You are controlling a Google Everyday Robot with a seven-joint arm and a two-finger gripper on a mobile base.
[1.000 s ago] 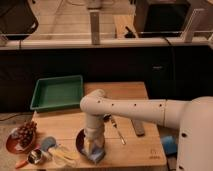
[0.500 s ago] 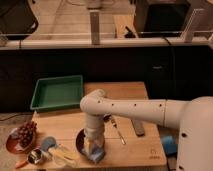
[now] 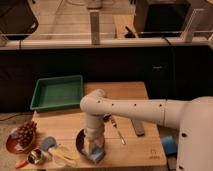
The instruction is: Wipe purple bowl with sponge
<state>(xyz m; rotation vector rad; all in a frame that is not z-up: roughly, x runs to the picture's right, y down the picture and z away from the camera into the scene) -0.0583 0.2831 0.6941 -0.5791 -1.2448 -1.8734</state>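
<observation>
Gripper, pointing down at the front of the wooden table, grasping the sponge over the purple bowl; green tray behind, grape dish at left.

No readable text, label, brand or number is showing anywhere on the wooden table, the green tray or the robot's white arm. The gripper is above the purple bowl, holding the sponge, which is also showing no markings.
</observation>
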